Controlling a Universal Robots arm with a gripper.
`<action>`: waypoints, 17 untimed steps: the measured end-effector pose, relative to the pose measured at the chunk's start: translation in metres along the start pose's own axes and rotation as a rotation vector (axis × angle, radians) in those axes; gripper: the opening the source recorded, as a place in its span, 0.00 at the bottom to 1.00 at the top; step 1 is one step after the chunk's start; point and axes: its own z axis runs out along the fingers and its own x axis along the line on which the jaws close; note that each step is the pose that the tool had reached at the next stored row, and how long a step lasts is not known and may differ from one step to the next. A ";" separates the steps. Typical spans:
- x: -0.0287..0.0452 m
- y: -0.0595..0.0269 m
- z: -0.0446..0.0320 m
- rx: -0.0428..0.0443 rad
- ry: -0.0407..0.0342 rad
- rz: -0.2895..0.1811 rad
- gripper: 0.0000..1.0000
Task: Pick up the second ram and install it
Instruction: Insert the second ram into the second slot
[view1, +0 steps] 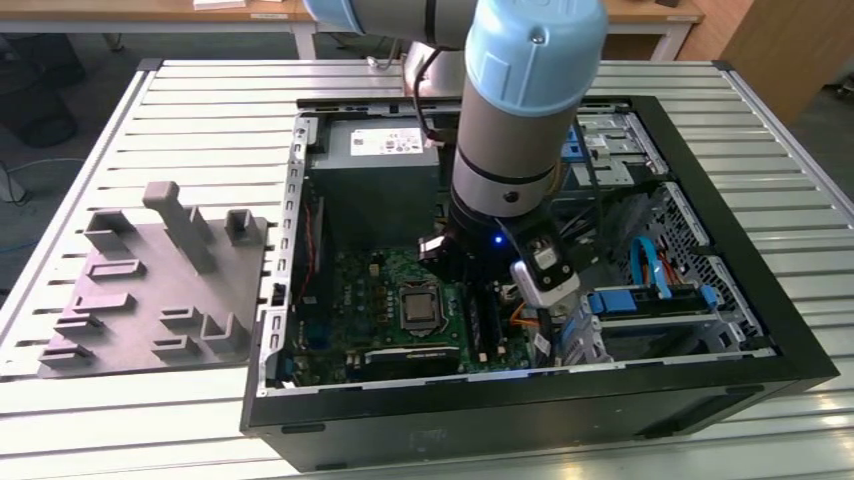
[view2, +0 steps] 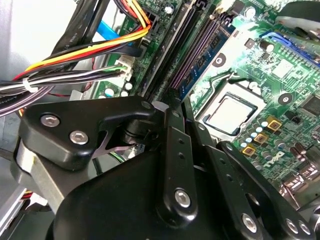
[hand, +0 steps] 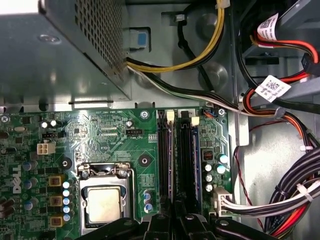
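Claw (view2: 172, 107) low over motherboard (hand: 110, 132) slots

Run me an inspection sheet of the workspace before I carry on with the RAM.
Surface: slatted metal table, carrying the open PC case.
Job's things: a memory stick stands in a slot beside the CPU socket; cannot tell if it is the second ram.
Clutter: grey fixture block on the table, at the exterior view's left of the case.
Grippers: gripper inside the case, low over the RAM slots.
Cables: wire bundles run alongside the slots, close to the gripper.
Surroundings: desks behind the table.
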 end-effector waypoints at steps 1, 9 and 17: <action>0.0000 0.0005 0.0001 -0.0004 0.0000 -0.001 0.14; 0.0020 -0.0001 -0.0001 -0.0013 -0.0020 -0.006 0.14; 0.0044 -0.0009 -0.0031 -0.0009 -0.0042 -0.015 0.14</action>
